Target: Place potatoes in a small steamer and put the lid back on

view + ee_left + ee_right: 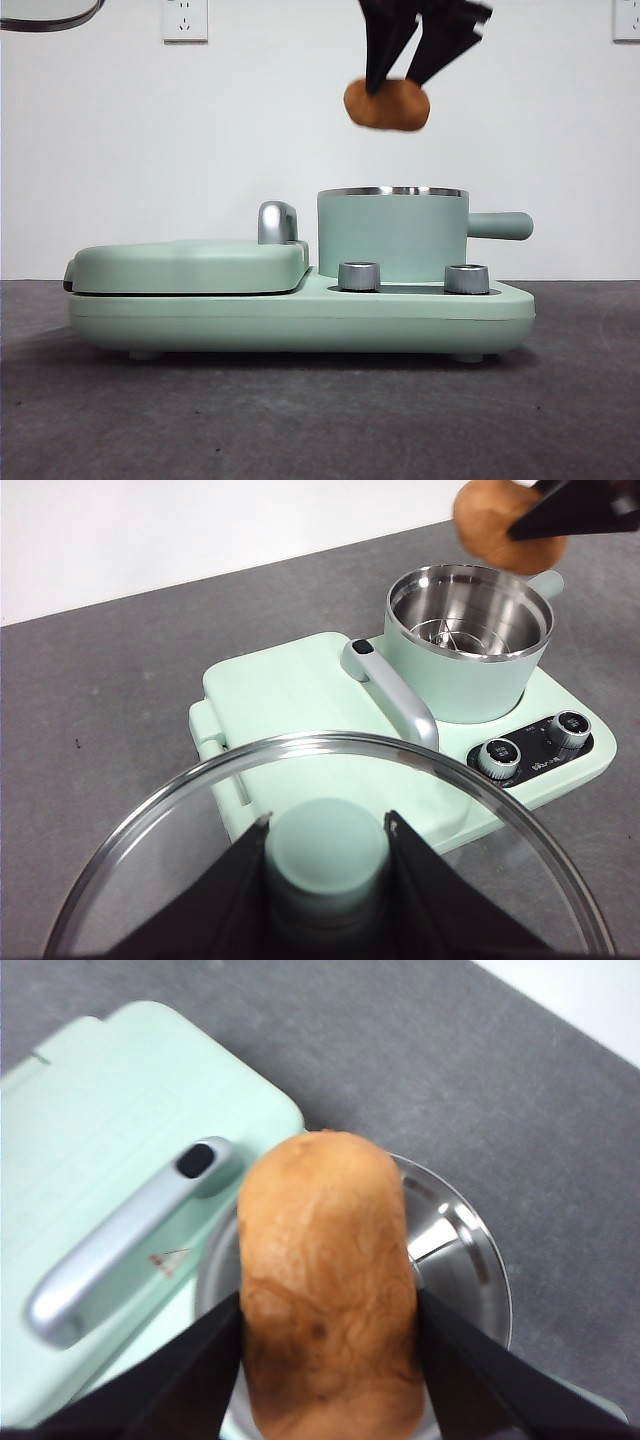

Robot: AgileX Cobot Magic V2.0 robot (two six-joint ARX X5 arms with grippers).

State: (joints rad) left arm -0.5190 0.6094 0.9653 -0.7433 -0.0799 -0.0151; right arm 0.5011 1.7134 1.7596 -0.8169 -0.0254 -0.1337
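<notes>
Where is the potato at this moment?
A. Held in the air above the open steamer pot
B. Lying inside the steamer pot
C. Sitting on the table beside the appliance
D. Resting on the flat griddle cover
A: the right gripper is shut on the potato, which hangs clear above the rim of the uncovered steamer pot, while the left gripper holds the lid.

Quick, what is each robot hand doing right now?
Left tool: closed on the lid by its knob.
Right tool: closed on the potato, above the open pot.

Open air separates the held potato [387,105] from the uncovered steamer [392,235]; griddle handle [277,222] stands at nine o'clock.
</notes>
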